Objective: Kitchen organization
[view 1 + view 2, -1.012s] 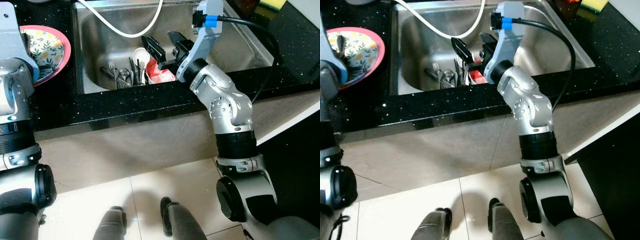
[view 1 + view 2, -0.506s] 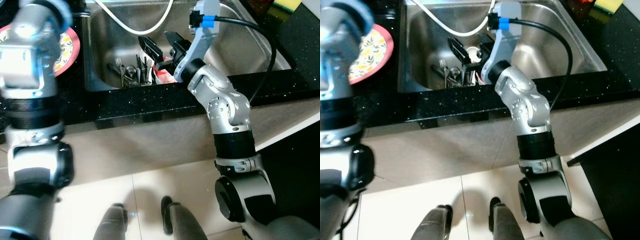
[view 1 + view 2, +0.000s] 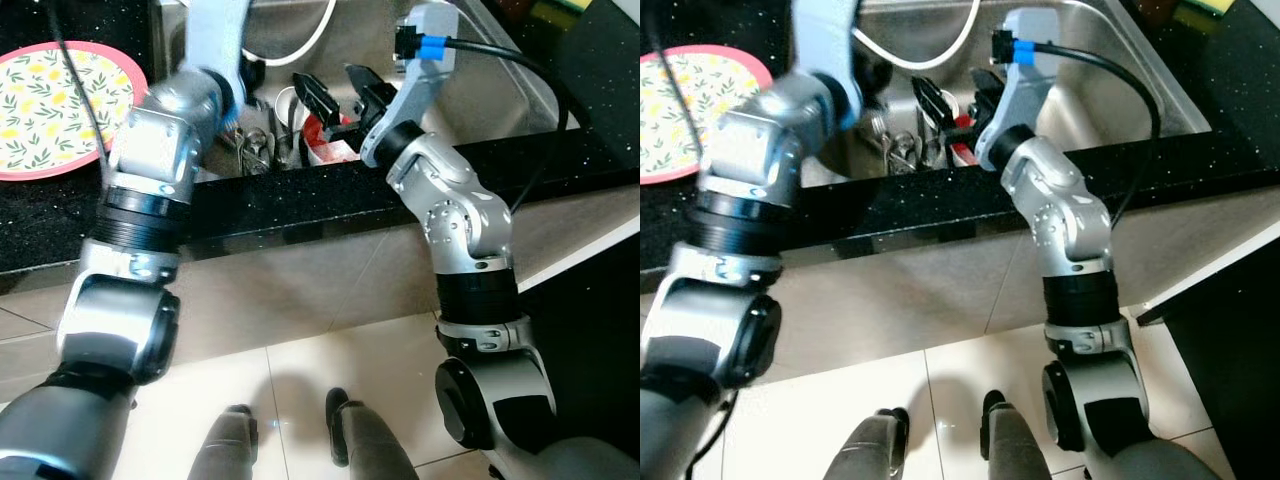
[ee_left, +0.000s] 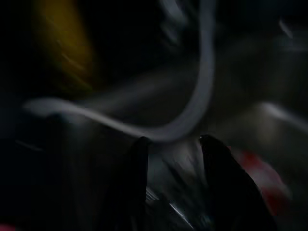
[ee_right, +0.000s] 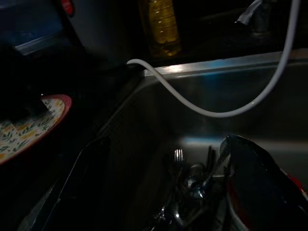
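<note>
A steel sink set in a black counter holds several pieces of cutlery, a white cup and a red-and-white bowl. My right gripper hangs open just above the bowl, nothing between its fingers. The right wrist view looks past them at the cutlery and the bowl's red rim. My left arm reaches over the sink's left edge, blurred. The left gripper shows blurred dark fingers standing apart over the sink. A pink-rimmed flowered plate lies on the counter at the left.
A white hose loops across the back of the sink. A yellow oil bottle stands behind the sink. A yellow sponge sits at the far right corner. The black counter edge runs in front of me, with tiled floor below.
My left arm has swung from the far left over to the sink's left side. The view has shifted somewhat. The right gripper stays open above the bowl.
</note>
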